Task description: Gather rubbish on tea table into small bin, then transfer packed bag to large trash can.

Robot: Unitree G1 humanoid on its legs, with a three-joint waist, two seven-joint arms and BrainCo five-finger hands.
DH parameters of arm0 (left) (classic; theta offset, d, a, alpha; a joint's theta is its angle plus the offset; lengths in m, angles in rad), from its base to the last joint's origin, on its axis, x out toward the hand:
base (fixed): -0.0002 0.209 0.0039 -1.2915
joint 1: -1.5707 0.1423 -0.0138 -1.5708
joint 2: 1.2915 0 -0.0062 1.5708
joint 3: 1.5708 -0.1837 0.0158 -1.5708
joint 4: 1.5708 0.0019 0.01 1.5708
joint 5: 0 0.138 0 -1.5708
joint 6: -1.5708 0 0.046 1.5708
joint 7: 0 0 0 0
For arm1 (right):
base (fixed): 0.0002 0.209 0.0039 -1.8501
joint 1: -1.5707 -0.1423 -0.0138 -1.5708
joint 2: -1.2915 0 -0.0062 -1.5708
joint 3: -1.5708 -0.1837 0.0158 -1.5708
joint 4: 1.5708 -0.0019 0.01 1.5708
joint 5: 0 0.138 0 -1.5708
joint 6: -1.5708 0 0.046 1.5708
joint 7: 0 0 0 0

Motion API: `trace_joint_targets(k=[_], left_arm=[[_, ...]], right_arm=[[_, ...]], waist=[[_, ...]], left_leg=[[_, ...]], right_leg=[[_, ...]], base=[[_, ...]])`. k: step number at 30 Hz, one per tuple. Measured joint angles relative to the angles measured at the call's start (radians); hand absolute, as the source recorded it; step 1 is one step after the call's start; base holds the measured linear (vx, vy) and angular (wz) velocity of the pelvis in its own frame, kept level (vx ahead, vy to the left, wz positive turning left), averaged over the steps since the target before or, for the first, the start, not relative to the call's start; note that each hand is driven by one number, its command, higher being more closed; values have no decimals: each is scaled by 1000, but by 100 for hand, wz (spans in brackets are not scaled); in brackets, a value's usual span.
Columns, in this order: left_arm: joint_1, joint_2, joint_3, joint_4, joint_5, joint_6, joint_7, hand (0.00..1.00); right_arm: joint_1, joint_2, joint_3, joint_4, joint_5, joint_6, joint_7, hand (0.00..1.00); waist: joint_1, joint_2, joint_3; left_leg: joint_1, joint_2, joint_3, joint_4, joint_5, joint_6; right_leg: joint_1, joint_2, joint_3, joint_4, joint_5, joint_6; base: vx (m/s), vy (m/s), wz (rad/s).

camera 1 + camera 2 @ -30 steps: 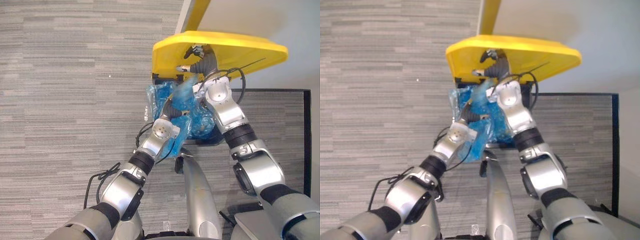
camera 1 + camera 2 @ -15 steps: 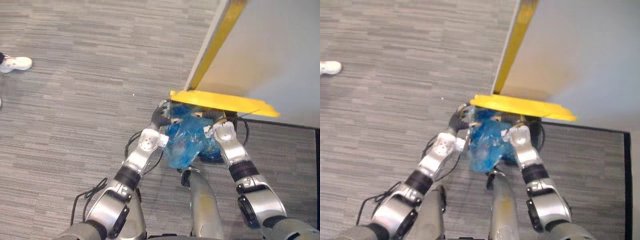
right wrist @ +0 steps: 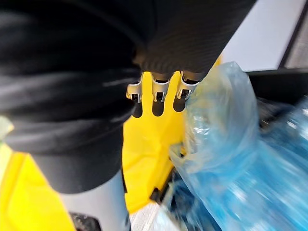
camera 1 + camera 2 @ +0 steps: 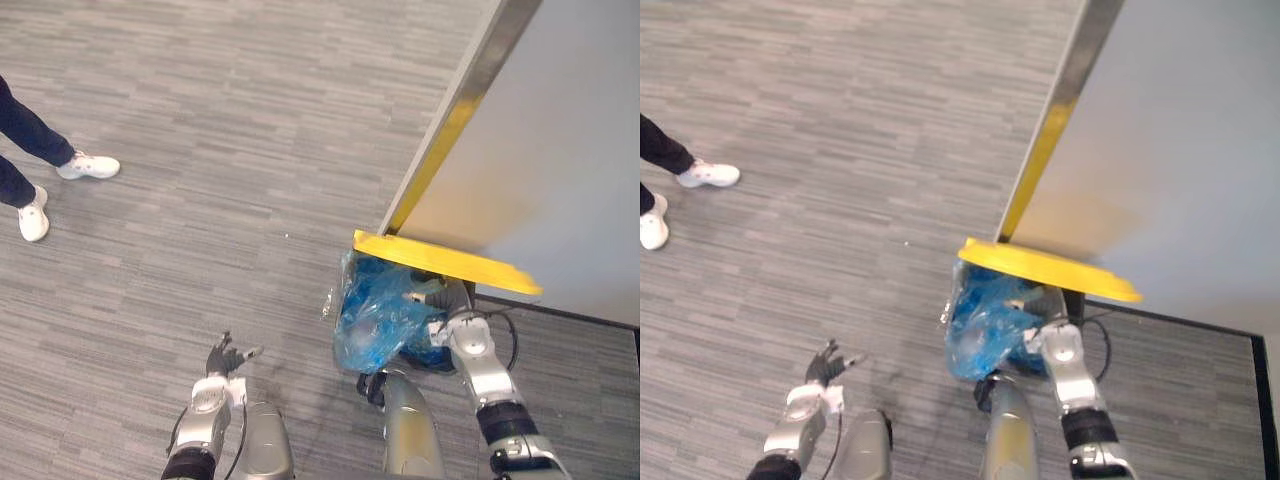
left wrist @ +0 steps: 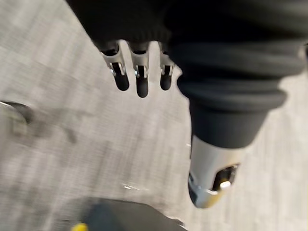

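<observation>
Under the can's yellow lid [image 4: 440, 263] sits the blue bag [image 4: 375, 318], bulging out over the front of the can [image 3: 274, 82]; I judge it not yet fully down inside. My right hand [image 4: 432, 298] is at the bag just beneath the lid, its fingers [image 3: 155, 103] straight and lying alongside the plastic, not clamped on it. My left hand [image 4: 222, 360] hangs low over the floor [image 4: 200, 250], well apart from the can on its left, fingers [image 5: 139, 84] spread and holding nothing.

To finish well, I would press the bag's bulge back and down into the can with the flat right hand, keeping the lid propped until the plastic clears the rim, and then draw the hand out so the lid can fall shut without trapping any of the bag.

Half a second ago both hands were on the bag at the can's mouth; since then the left has pulled away sideways. The camera has also swung up, so a person's shoes [image 4: 88, 166] far left of the can show more fully.
</observation>
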Motion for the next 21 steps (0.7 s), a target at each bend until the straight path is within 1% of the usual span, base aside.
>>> trace_joint_targets(k=[2, 3, 4, 5, 6, 7, 8, 9, 10, 11, 12, 13, 14, 15, 16, 18, 19, 21], left_arm=[[3, -21, 0, 30, 24, 2, 2, 0], [5, -28, 1, 39, 35, 4, 2, 0], [11, -45, 2, 55, 45, 8, 2, 0], [12, -58, 4, 76, 54, 8, 1, 0], [12, -58, 4, 82, 55, 10, 3, 0], [27, -60, 4, 98, 58, 14, 3, 0], [47, -67, 8, 101, 65, 15, 3, 0], [44, -74, 27, 109, 72, 16, 3, 0], [34, -105, 71, 142, 74, 21, 5, 0], [40, -122, 97, 152, 76, 19, 5, 0], [27, -135, 120, 159, 80, 22, 7, 0], [19, -137, 122, 172, 84, 21, 19, 0], [15, -155, 126, 192, 87, 23, 21, 0], [17, -161, 127, 202, 88, 24, 21, 0], [23, -163, 146, 214, 89, 26, 24, 0], [33, -163, 167, 215, 88, 27, 28, 0], [32, -165, 172, 220, 87, 26, 29, 0], [27, -165, 200, 231, 80, 32, 40, 0]], right_arm=[[68, 32, -5, 5, 0, -1, 7, 0], [106, 44, -7, 13, 0, -4, 9, 0], [138, 64, -16, 54, 0, -10, 14, 0], [163, 98, -39, 99, 0, -15, 16, 0], [175, 111, -48, 127, 0, -18, 16, 0], [215, 145, -78, 236, 0, -20, 15, 0], [243, 166, -106, 326, -1, -19, 13, 0], [245, 173, -126, 372, 4, -20, 13, 0], [230, 177, -177, 417, -4, -19, 2, 0], [211, 166, -186, 439, -16, -16, -7, 0], [208, 173, -198, 462, -37, -16, -18, 0], [206, 174, -206, 496, -37, -10, -25, 0], [195, 165, -216, 521, -37, -5, -27, 0], [192, 166, -230, 522, -31, -4, -28, 0], [187, 166, -261, 525, -30, -1, -33, 0], [184, 168, -301, 563, -27, 3, -38, 0], [181, 165, -319, 573, -27, 6, -40, 0], [167, 145, -336, 609, -17, 12, -47, 0]], waist=[[-4, -6, -4], [-6, -15, -12], [-6, -13, -27], [-10, -16, -39], [-16, -27, -44], [-34, -60, -68], [-29, -82, -85], [-30, -86, -91], [-23, -37, -131], [-1, -22, -144], [-20, -50, -154], [-21, -68, -158], [-15, -29, -158], [-15, -12, -164], [-24, -5, -169], [-25, -1, -184], [-26, 1, -187], [-29, 8, -197]], left_leg=[[40, -2, 9, 3, -4, -1], [45, -8, 11, 10, -4, -2], [56, 5, 20, -13, 6, 2], [68, 17, 41, -58, 41, -13], [74, 14, 43, -67, 49, -15], [98, 3, 41, -89, 67, -24], [111, -6, 44, -90, 68, -28], [110, -12, 53, -90, 68, -30], [96, 44, 76, -141, 85, -27], [98, 62, 113, -182, 118, -9], [111, 19, 135, -223, 167, -33], [121, 3, 153, -246, 187, -36], [118, 24, 173, -259, 196, -32], [118, 26, 178, -276, 204, -18], [129, 17, 173, -302, 213, 1], [148, 5, 171, -340, 231, 26], [155, -1, 172, -363, 241, 32], [157, -10, 173, -405, 265, 27]], right_leg=[[35, 0, 7, -3, 3, 5], [40, -2, 12, -14, 15, 18], [71, 15, -1, -88, 46, 100], [24, 9, 31, 98, 27, 40], [13, 6, 49, 194, 7, 13], [52, 5, 84, 406, -15, 9], [97, 3, 105, 467, -69, 1], [102, 18, 106, 428, -72, 17], [150, 121, 120, 238, -75, 32], [153, 125, 131, 275, -110, 15], [219, 82, 134, 294, -189, 12], [272, 86, 137, 173, -251, -29], [288, 112, 138, 94, -230, -64], [295, 123, 141, 57, -211, -78], [307, 135, 146, 18, -185, -81], [313, 140, 155, -7, -169, -80], [319, 140, 158, -24, -157, -77], [323, 141, 164, -73, -130, -59]], base=[[-48, 29, -14], [-71, 50, -26], [-111, 18, -38], [-120, -9, -33], [-112, -57, -3], [-67, -89, 7], [-44, -112, -2], [-52, -113, -55], [-63, -80, -89], [-43, -92, -87], [1, -94, -63], [-13, -139, -53], [-77, -110, -58], [-126, -81, -51], [-134, -12, -32], [-89, 1, -15], [-79, 31, 3], [-74, 67, 2]])
